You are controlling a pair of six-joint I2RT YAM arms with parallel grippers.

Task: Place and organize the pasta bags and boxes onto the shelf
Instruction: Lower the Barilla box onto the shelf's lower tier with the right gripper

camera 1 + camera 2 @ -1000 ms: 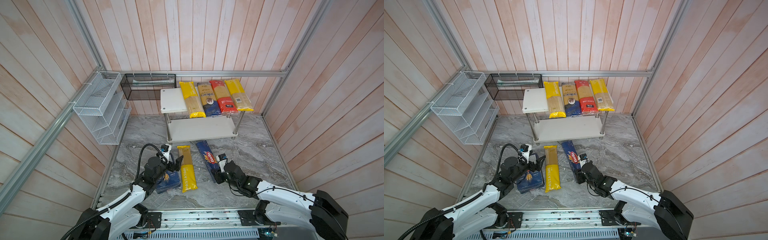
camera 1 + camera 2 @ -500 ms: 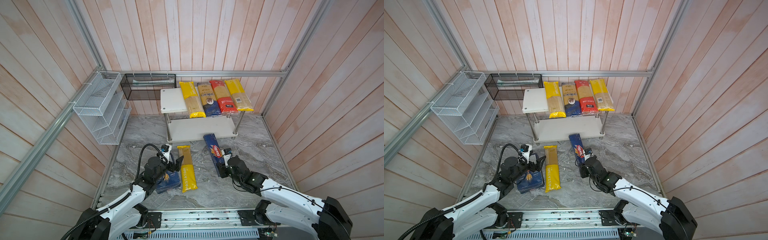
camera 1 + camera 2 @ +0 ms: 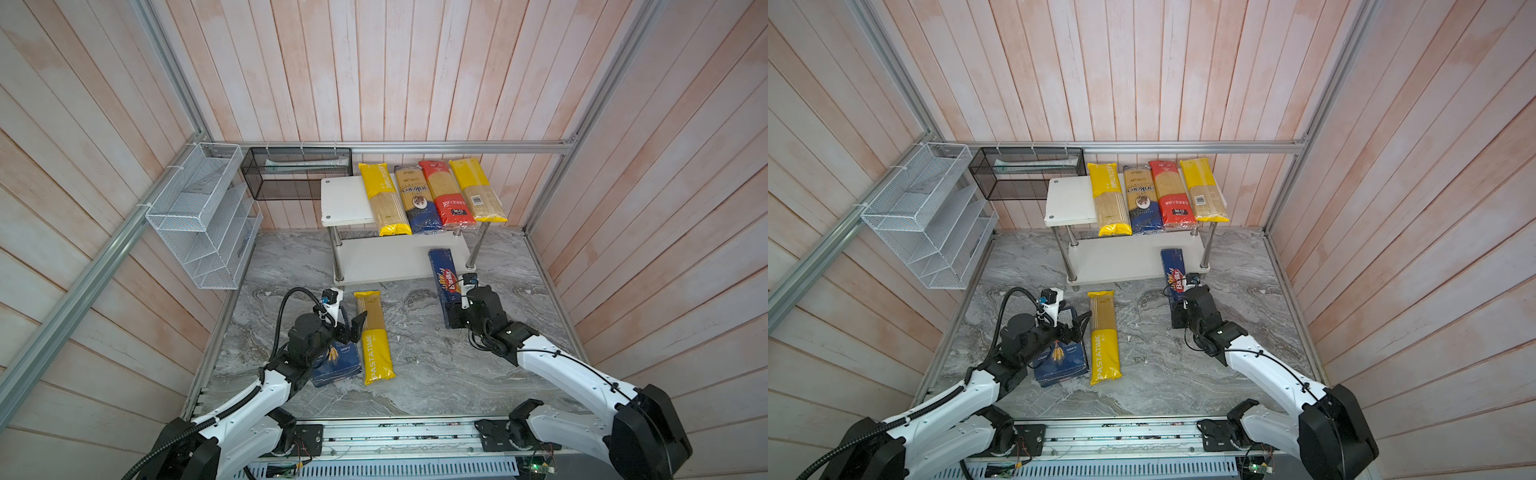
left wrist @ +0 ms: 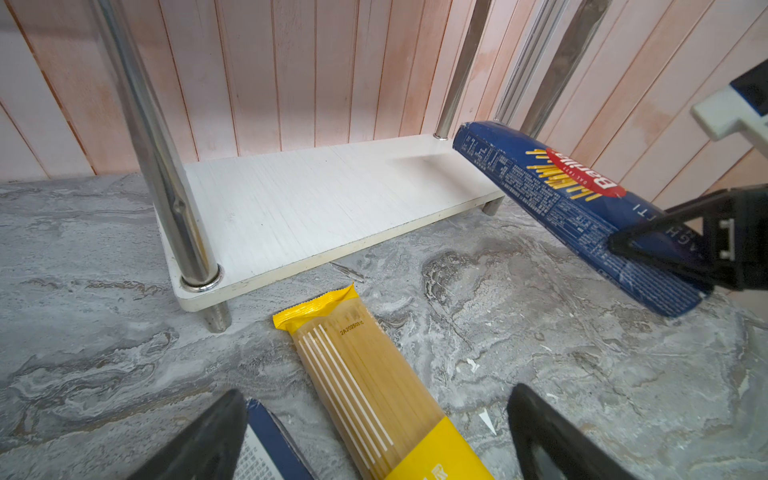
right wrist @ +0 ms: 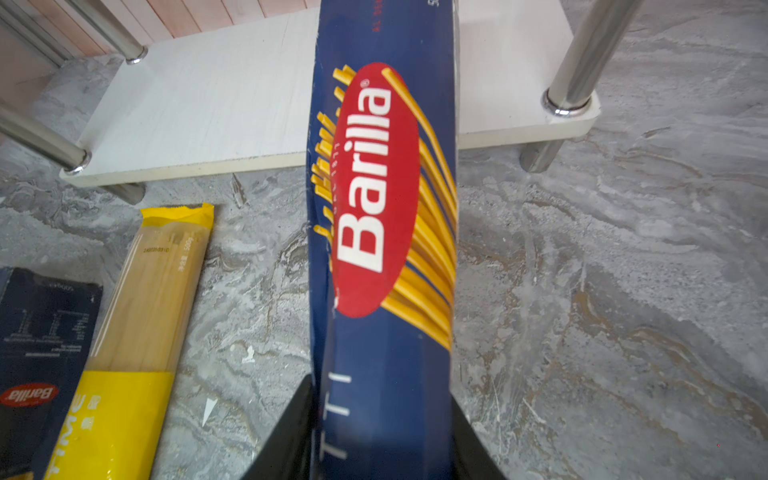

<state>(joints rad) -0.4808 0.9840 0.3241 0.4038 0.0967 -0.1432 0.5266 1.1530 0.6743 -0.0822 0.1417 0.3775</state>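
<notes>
The long, narrow, dark blue cardboard Barilla spaghetti box (image 5: 382,208) is clamped at its near end by the right claw (image 3: 454,318). The box is tilted, and its far end reaches ahead of the claw over the lower white board of the two-tier, chrome-post shelf (image 3: 382,262). To that claw's left, a yellow-and-clear plastic PASTATIME spaghetti bag (image 3: 374,340) lies on the grey marbled surface (image 3: 419,365). The left claw (image 3: 352,327) hangs wide open above the bag, with a wide dark blue Barilla box (image 3: 338,361) beneath it.
</notes>
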